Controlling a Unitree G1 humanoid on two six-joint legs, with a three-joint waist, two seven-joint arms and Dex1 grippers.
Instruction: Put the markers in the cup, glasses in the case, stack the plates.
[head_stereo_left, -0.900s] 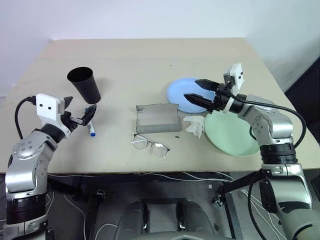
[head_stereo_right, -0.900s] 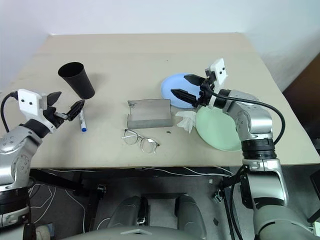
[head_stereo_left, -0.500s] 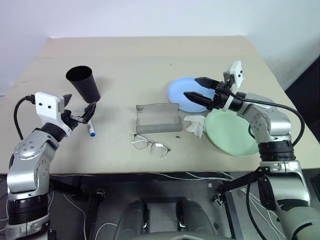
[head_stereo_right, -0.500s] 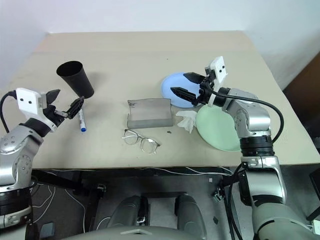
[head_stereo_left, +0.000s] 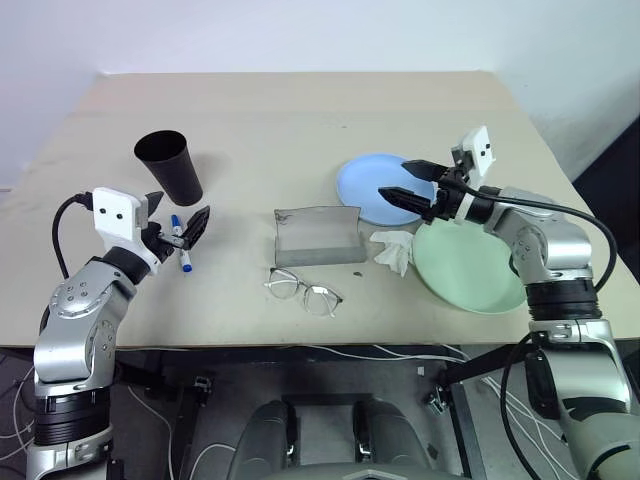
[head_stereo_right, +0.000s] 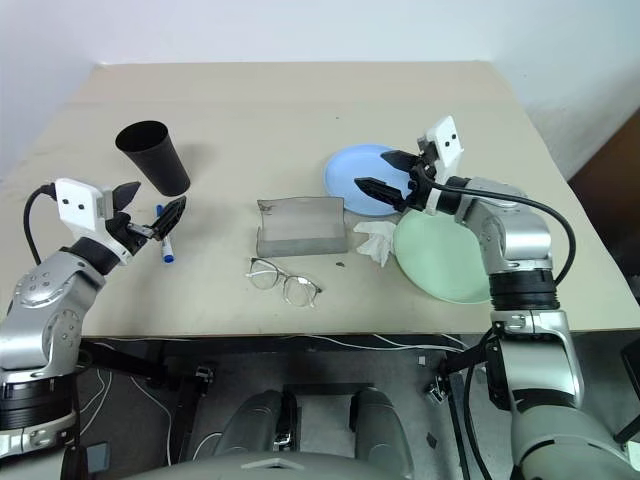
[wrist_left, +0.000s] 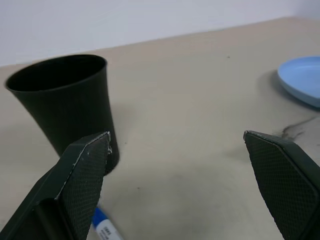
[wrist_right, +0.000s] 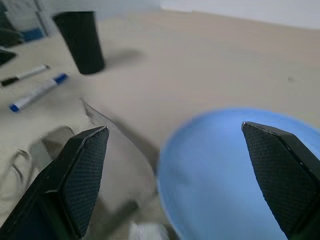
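Hovering above the beige tabletop (head_stereo_left: 300, 110), the left gripper (head_stereo_left: 178, 228) has its two black fingers spread wide apart and holds nothing; just under and between them lies the slim white marker with a blue cap and blue end (head_stereo_left: 182, 248), flat on the table. In the right wrist view a second slim marker, pale with a dark end (wrist_right: 22, 76), lies just beside the blue-capped one. The tall black tapered plastic cup (head_stereo_left: 170, 168) stands upright just beyond the left gripper, its rim open and tilted slightly toward the camera's left.

Near the table's middle sits the grey felt-like glasses case (head_stereo_left: 316, 236), its lid folded back so it stands open. Just in front of it, apart from the case, the thin clear-framed eyeglasses (head_stereo_left: 303, 292) lie on the table.

On the right side, the right gripper (head_stereo_left: 405, 184) has its fingers wide apart as well, empty, poised over the near edge of the round pale blue plate (head_stereo_left: 370, 185). The larger pale mint green plate (head_stereo_left: 470, 268) lies beside the blue one, nearer the table's front edge; whether their rims touch cannot be told. A crumpled white tissue (head_stereo_left: 394, 249) rests between the case and the green plate.
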